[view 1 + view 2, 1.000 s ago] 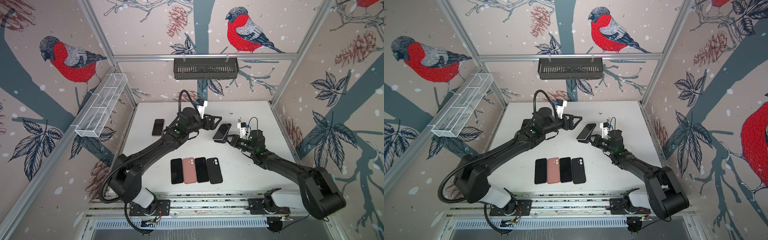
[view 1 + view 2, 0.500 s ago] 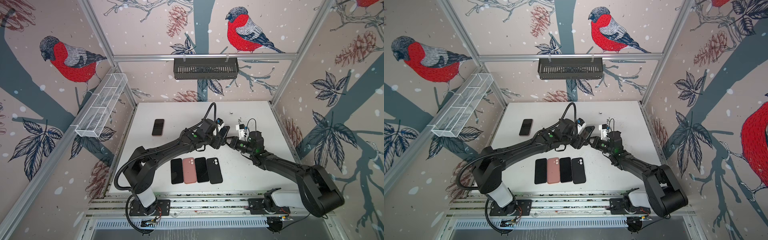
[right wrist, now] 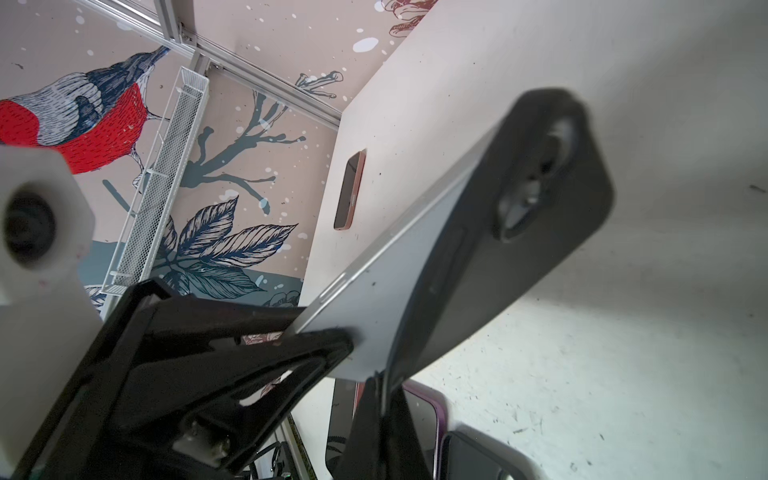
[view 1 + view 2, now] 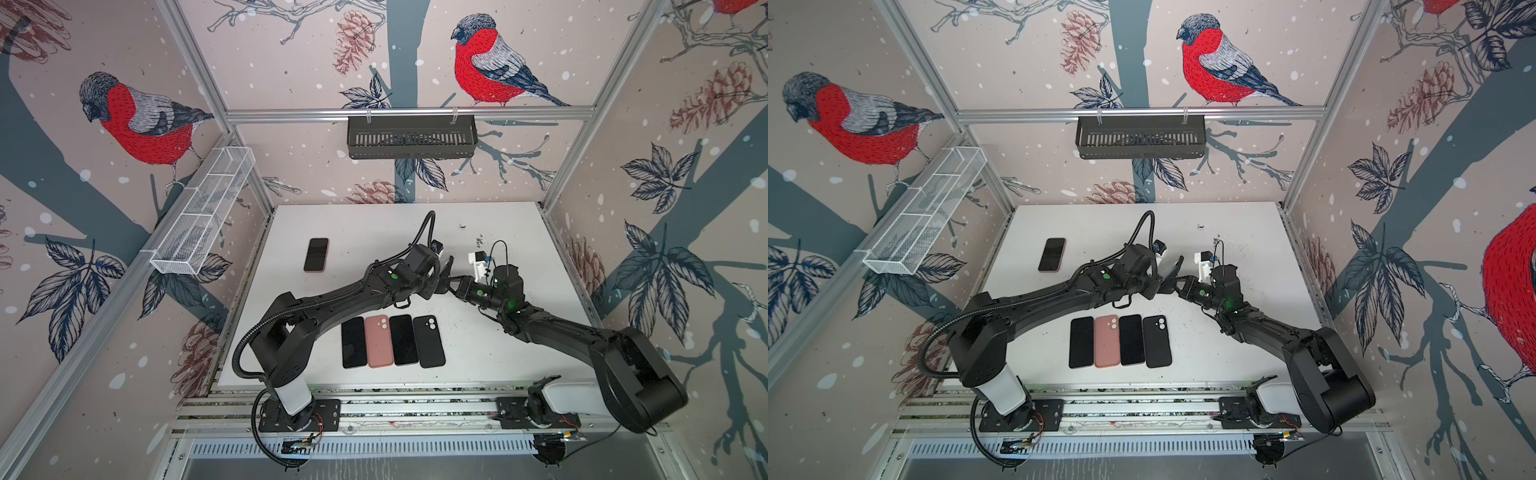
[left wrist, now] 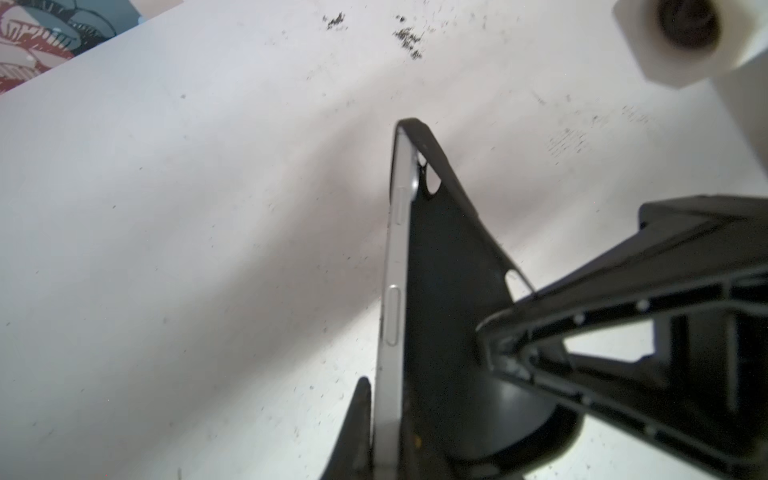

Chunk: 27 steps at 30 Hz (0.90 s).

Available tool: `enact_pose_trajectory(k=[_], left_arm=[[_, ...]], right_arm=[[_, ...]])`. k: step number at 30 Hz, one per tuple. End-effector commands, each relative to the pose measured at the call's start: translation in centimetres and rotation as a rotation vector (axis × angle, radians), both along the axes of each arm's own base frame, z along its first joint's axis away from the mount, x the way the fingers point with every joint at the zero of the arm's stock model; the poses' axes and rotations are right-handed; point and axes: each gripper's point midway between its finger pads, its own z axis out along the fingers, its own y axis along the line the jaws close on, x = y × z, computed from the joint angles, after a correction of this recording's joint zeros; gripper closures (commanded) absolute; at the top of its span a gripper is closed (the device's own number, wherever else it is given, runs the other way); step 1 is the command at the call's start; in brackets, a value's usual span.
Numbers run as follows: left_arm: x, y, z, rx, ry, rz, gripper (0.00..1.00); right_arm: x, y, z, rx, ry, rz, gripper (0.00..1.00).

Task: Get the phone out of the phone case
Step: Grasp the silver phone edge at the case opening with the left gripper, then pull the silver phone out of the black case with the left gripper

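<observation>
A silver-edged phone (image 5: 392, 291) sits partly inside a black phone case (image 5: 449, 291), held in the air over the table's right middle. In both top views the pair shows as a small dark shape (image 4: 448, 268) (image 4: 1177, 268) between the two arms. My left gripper (image 5: 388, 449) (image 4: 440, 282) (image 4: 1163, 284) is shut on the phone's bare edge. My right gripper (image 3: 382, 399) (image 4: 455, 284) (image 4: 1179, 287) is shut on the case's peeled-back rim. The right wrist view shows the phone's grey back (image 3: 374, 299) bared beside the case (image 3: 519, 249).
A pink-edged phone (image 4: 316, 254) (image 4: 1052, 254) lies flat at the back left. Near the front edge lies a row of several phones and cases, among them a pink case (image 4: 379, 340) (image 4: 1106, 340). A wire basket (image 4: 203, 220) hangs on the left wall and a black basket (image 4: 411, 137) on the back wall.
My left arm swung in from the back toward the right gripper, and its jaws went from open to shut on the phone. The right gripper kept its hold on the case.
</observation>
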Motion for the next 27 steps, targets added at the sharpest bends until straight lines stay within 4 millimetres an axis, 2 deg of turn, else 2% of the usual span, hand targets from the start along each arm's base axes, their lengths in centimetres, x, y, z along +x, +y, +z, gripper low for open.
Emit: enact_pose_trajectory(k=[1, 4, 6, 8, 12, 14, 19, 21, 24, 27], left_arm=[[1.9, 3.1, 1.7, 0.006, -0.119, 0.179, 0.96], [1.8, 5.5, 2.8, 0.027, -0.180, 0.255, 0.98], [1.8, 7.9, 3.6, 0.069, -0.227, 0.328, 0.99], [1.5, 11.3, 4.0, 0.150, -0.269, 0.426, 1.00], [0.3, 17.6, 3.3, 0.297, -0.278, 0.583, 1.00], [-0.6, 20.0, 2.1, 0.351, -0.264, 0.629, 1.00], [-0.4, 22.2, -1.2, 0.479, -0.203, 0.669, 1.00], [0.0, 22.3, -2.7, 0.519, -0.179, 0.663, 1.00], [0.5, 21.8, -4.8, 0.558, -0.166, 0.635, 1.00], [1.1, 22.2, -6.3, 0.599, -0.171, 0.631, 1.00]], right_arm=[[-0.2, 1.5, 2.3, 0.056, -0.088, 0.062, 1.00], [0.1, 1.9, 1.6, 0.057, -0.064, 0.063, 1.00], [0.4, 2.0, 0.7, 0.041, -0.035, 0.053, 1.00], [0.9, 2.0, -0.5, 0.013, 0.001, 0.048, 1.00], [1.5, 2.7, -1.6, 0.001, 0.032, 0.058, 1.00], [1.8, 3.7, -2.2, 0.004, 0.047, 0.084, 1.00], [2.4, 8.1, -2.7, 0.026, 0.075, 0.192, 1.00], [2.7, 9.6, -3.1, 0.025, 0.086, 0.215, 1.00], [3.0, 11.4, -4.5, 0.000, 0.123, 0.236, 1.00], [3.3, 12.4, -6.4, -0.016, 0.183, 0.238, 1.00]])
